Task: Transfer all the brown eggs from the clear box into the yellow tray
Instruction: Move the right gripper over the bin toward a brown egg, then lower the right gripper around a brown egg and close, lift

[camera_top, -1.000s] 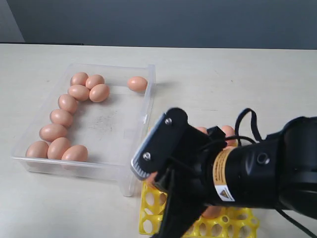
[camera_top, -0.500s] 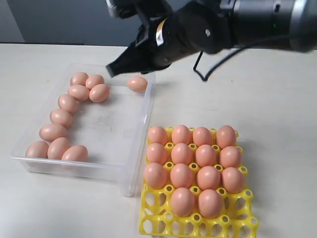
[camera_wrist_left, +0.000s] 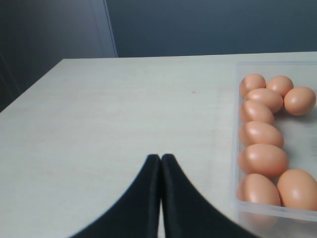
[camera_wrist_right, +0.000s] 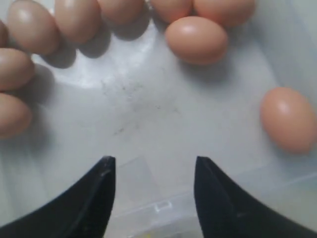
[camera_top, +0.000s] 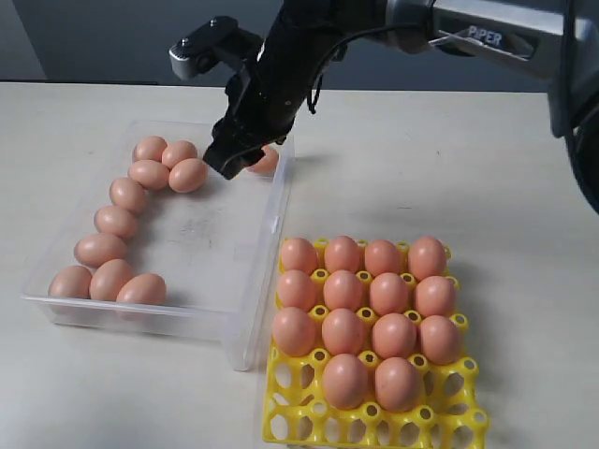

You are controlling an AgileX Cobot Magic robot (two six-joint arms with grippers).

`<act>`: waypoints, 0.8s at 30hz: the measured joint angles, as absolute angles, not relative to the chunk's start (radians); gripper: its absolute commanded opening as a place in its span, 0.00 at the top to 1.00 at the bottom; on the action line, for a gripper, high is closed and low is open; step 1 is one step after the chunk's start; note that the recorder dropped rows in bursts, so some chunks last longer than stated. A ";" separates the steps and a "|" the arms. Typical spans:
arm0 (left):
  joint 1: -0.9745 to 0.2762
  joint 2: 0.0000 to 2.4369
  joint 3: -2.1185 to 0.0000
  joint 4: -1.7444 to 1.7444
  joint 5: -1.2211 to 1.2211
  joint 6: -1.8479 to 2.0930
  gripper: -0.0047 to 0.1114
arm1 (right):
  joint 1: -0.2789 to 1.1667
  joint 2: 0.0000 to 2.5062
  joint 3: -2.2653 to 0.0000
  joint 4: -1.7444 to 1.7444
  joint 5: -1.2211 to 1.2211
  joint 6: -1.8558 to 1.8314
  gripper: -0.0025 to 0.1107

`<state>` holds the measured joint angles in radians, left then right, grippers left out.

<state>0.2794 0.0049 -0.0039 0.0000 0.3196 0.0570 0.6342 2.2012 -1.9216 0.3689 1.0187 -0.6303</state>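
The clear box (camera_top: pixel 251 318) lies on the left of the table, with several brown eggs (camera_top: pixel 117 222) lined up along its left side and far end. One egg (camera_top: pixel 267 161) rests alone in the far right corner, partly behind my right gripper (camera_top: pixel 227 165). That gripper hangs over the far part of the box, and in the right wrist view it (camera_wrist_right: pixel 154 163) is open and empty above the bare box floor, with the lone egg (camera_wrist_right: pixel 289 119) off to one side. The yellow tray (camera_top: pixel 281 423) at the front right holds several eggs (camera_top: pixel 343 332). My left gripper (camera_wrist_left: pixel 161 157) is shut and empty over the table beside the box (camera_wrist_left: pixel 234 148).
The right arm (camera_top: pixel 374 23) reaches in from the upper right across the box's far wall. A dark wall (camera_top: pixel 112 37) runs behind the table. The tray's front row of cups (camera_top: pixel 421 432) has no eggs in it. The table's corner edge (camera_wrist_left: pixel 29 89) shows in the left wrist view.
The right arm has swung from close above the tray to the far right corner of the box. The eggs have not moved.
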 measured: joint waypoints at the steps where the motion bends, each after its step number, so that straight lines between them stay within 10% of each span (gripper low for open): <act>1: 0.279 0.005 -0.004 0.000 0.320 0.057 0.96 | 0.634 2.215 -1.930 0.400 1.044 -0.653 0.42; 24: 0.279 0.005 -0.004 0.000 0.320 0.057 0.96 | 0.804 2.372 -1.949 0.577 1.051 -0.443 0.42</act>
<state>0.2794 0.0049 -0.0039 0.0000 0.3196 0.0570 0.8041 2.3719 -1.9490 0.5771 1.0514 -0.4434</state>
